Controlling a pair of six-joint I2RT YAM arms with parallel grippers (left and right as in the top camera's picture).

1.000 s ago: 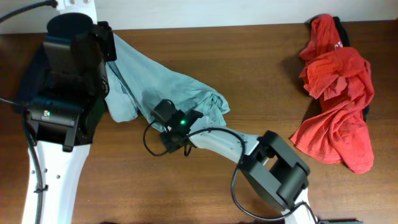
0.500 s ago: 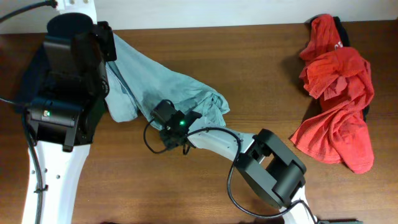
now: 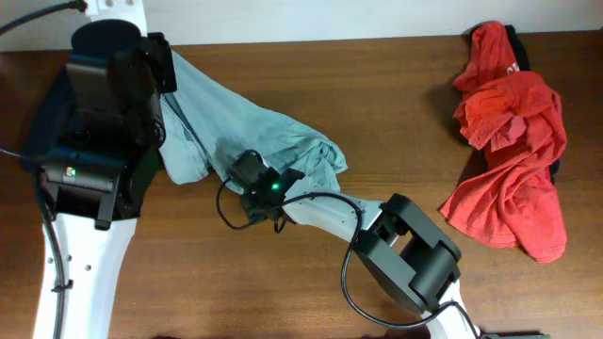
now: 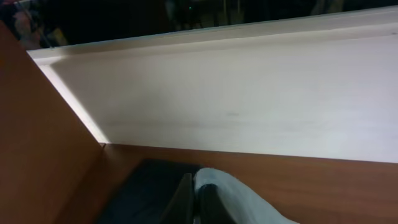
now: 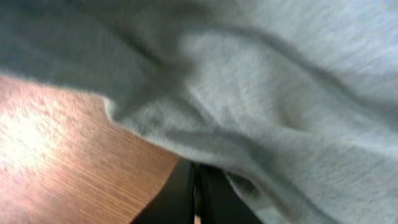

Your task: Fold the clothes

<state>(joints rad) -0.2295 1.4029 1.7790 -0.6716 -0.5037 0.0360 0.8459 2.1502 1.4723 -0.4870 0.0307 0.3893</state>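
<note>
My left arm [image 3: 94, 141] is mostly a bulky black housing with a small coloured sticker [image 3: 70, 173]. It gives way to a broad white link [image 3: 80, 273] with a thin black cable [image 3: 54, 254] running along it. My right arm [image 3: 325, 212] has a slim white link, a chunky black joint [image 3: 412, 256], a green light [image 3: 274, 186] near the wrist and a looping black lead [image 3: 220, 207]. My left tool [image 4: 196, 202] and right tool [image 5: 195, 190] both have dark, flat fingers.

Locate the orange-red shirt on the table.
In the overhead view, the orange-red shirt lies crumpled at the right end of the table, apart from the blue-grey T-shirt.
</note>
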